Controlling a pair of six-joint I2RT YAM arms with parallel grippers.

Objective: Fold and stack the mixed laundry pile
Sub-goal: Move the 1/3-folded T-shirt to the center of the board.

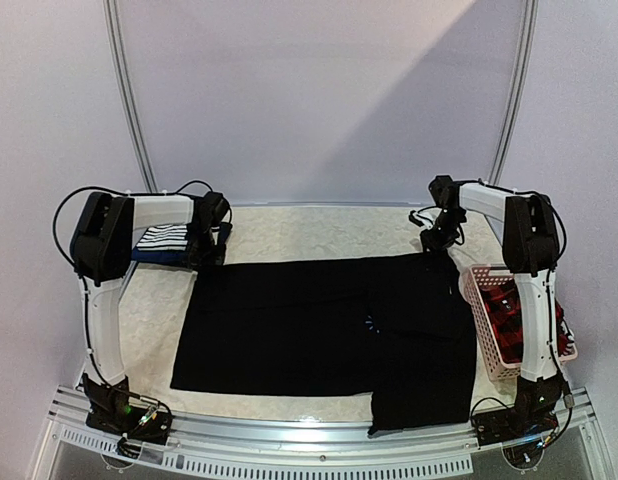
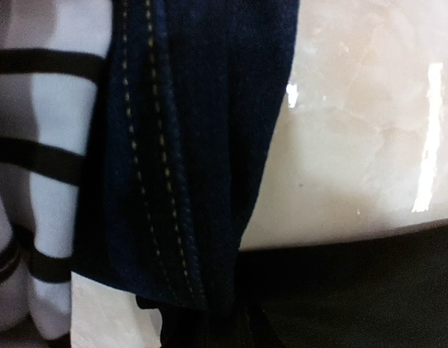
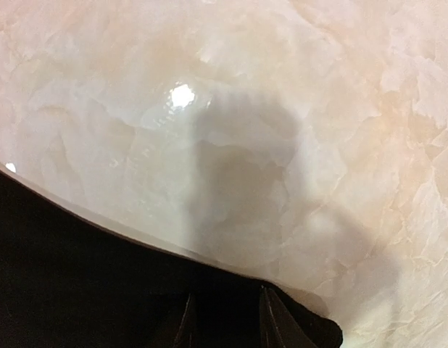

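The large black shirt [image 1: 289, 320] lies spread flat across the table, its right part folded over, with a small blue star mark [image 1: 369, 323] near the middle. My left gripper [image 1: 211, 252] is down at its far left corner. In the left wrist view the fingers blend into the black shirt [image 2: 369, 290]. Beside them lie the navy piece [image 2: 202, 130] and the striped tank top [image 2: 57, 109], stacked at the far left [image 1: 166, 237]. My right gripper [image 1: 436, 243] is at the far right corner, its fingers [image 3: 271, 322] on the black shirt's edge [image 3: 79, 275] with cloth between them.
A pink slotted basket [image 1: 486, 300] stands at the right edge with red-black plaid cloth [image 1: 509, 325] inside. Pale marbled table [image 1: 319, 230] shows beyond the shirt's far edge. The arm bases sit on the rail at the near edge.
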